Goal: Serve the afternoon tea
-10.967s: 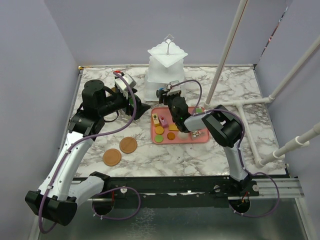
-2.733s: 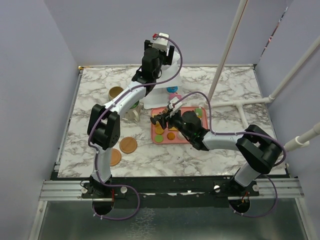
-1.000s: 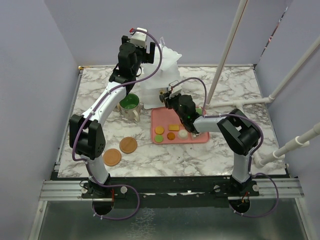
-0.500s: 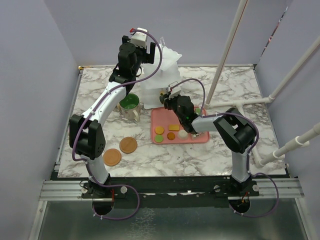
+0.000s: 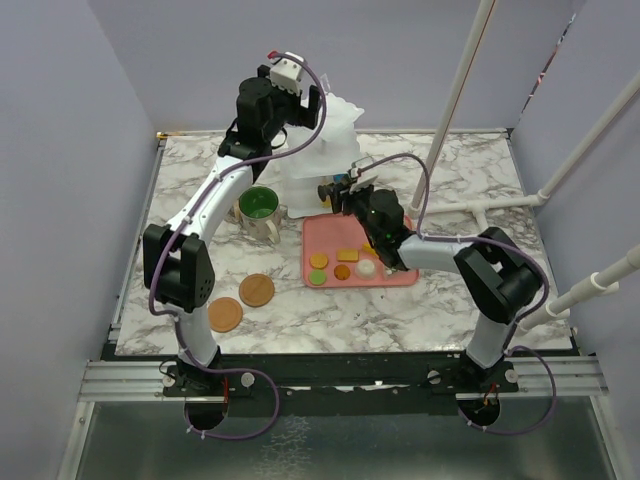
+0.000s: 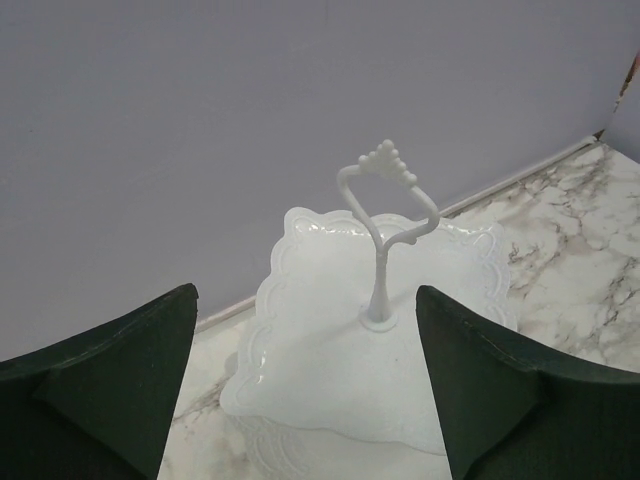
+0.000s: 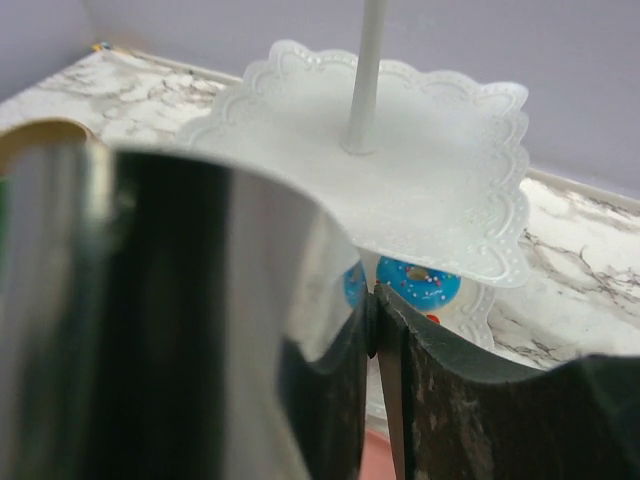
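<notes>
Toy pastries: several lie on the pink tray just in front of the white three-tier stand; one blue donut is already on a lower tier. Judged small, light, hard and smooth. Round ones are liable to roll or squirt out of a pinch, so take them across the flat faces, low on the piece. Stand looks like thin moulded plastic with scalloped rims; probably light and tippy, not to be nudged. Left gripper hangs above the top tier, jaws wide apart and empty. The loop handle stands dead centre, so anything set there must go beside the post. Right gripper is at the lower tier's edge. Its wrist view is blocked by a glossy curved surface meeting the dark finger, so open or closed: cannot tell. Room between tiers looks tight under the overhang. Marble table offers room in front. Green-inside mug stands just left of the stand; coasters sit bare near the front.
</notes>
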`<state>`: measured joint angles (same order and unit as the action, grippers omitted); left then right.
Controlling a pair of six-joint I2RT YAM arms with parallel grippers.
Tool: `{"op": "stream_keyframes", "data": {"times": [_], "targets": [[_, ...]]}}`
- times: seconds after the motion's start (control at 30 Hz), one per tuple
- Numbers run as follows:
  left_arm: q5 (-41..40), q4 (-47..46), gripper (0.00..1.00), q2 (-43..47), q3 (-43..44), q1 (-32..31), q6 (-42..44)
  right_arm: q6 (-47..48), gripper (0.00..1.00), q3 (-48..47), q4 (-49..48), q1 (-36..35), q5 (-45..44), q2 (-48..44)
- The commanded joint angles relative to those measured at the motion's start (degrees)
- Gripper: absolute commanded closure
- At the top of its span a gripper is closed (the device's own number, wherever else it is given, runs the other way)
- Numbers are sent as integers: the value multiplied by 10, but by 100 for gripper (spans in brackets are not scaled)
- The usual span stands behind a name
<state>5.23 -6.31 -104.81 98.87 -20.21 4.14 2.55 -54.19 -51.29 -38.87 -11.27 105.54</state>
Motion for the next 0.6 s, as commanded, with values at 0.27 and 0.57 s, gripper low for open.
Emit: {"op": "stream_keyframes", "data": {"times": [0.27, 0.57], "targets": [[275, 53, 16, -114, 141, 46, -36, -46, 43, 101, 50, 2, 20, -170], [385, 58, 26, -221, 266, 58, -76, -60, 44, 138, 110, 3, -22, -241]]}}
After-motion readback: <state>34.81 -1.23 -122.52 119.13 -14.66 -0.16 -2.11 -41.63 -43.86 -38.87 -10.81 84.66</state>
